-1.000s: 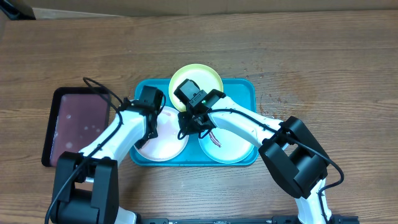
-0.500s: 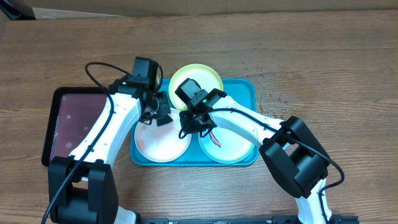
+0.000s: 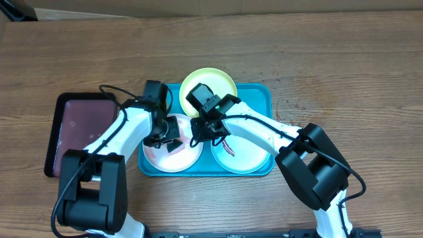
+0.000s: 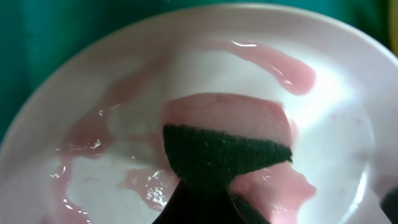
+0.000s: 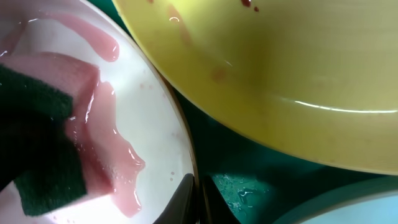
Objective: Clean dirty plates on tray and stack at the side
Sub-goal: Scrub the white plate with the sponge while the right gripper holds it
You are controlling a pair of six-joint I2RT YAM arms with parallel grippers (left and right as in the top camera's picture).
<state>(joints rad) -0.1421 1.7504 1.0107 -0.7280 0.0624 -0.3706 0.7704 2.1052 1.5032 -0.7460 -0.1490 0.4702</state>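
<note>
a brown wooden tabletop (image 3: 330,53) is carrying everything, with the tray (image 3: 263,92) sitting mid-table and a maroon tray (image 3: 82,129) lying just beside it on the left. all three plates are sitting on the tray: the white plate (image 3: 188,157) front-left, the blue plate (image 3: 250,157) front-right, and the lime plate (image 3: 221,82) at the back, overhanging the far rim. nothing is lying stacked at the side yet, so the job is looking early. the left hand (image 3: 169,140) is pinching a sponge (image 4: 224,149), pink with a dark green scouring layer, and pressing it onto the white plate, where pink liquid (image 4: 273,62) is lying in streaks and pooling. the right hand (image 5: 194,199) is sitting at that plate's right rim and seems to be pressed together on it, steadying it, though only the fingertips are showing. the step in hand is probably scrubbing this plate. doing it well is calling for flat, even pressure and overlapping sweeps from the centre out to the rim, gathering every streak. it is also calling for a firm right grip, so the wet plate is not sliding or tipping liquid toward the blue plate. reddish specks (image 5: 249,5) are showing on the lime plate.
</note>
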